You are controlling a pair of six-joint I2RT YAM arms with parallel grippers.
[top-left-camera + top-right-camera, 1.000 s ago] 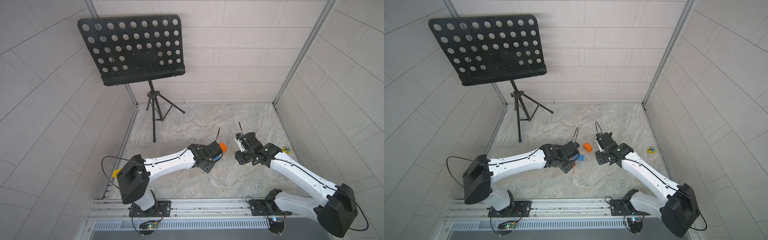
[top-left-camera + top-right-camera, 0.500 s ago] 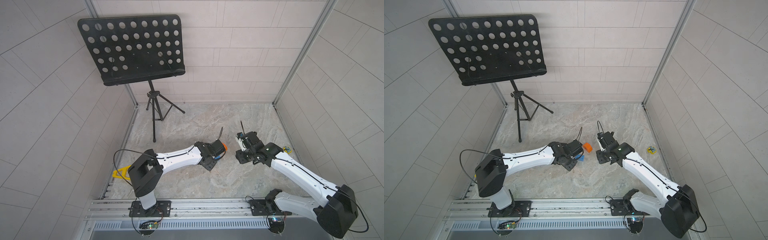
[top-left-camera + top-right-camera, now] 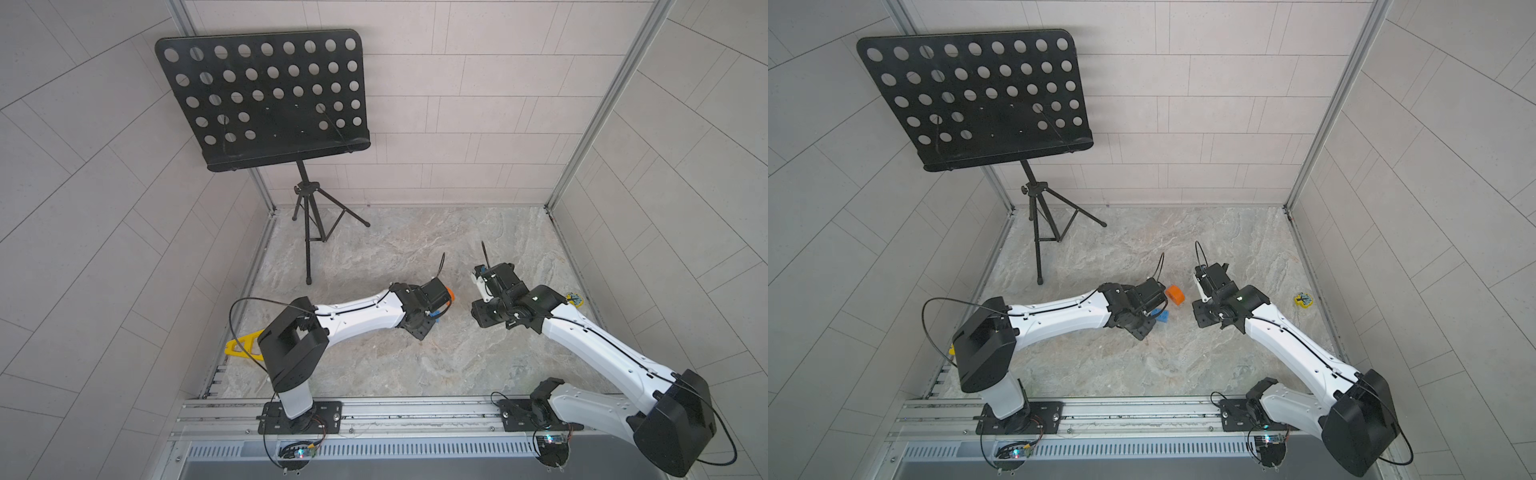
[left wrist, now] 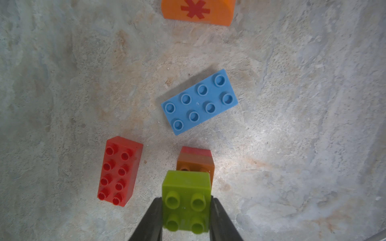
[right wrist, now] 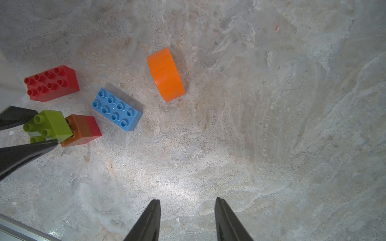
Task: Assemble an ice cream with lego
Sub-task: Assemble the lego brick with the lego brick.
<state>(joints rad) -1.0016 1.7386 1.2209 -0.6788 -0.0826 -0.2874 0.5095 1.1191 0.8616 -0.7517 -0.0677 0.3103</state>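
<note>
My left gripper is shut on a lime green square brick, its studs facing the wrist camera. The green brick is tilted, its underside against the stud end of a brown-orange brick joined to a small red one. A red oblong, a blue oblong and the orange half-round with the red asterisk lie loose on the floor nearby. Right of the bricks, my right gripper hangs open over bare floor with nothing in it. In a top view only the orange half-round and blue oblong show beside the left wrist.
A black music stand on a tripod stands at the back left. A yellow triangular frame lies behind the left arm's elbow. A small yellow object with a blue mark sits near the right wall. Tiled walls enclose the stone floor.
The left arm has reached a little further right toward the orange half-round, its elbow swinging inward. The right arm has barely moved and both grippers' openings look the same.
</note>
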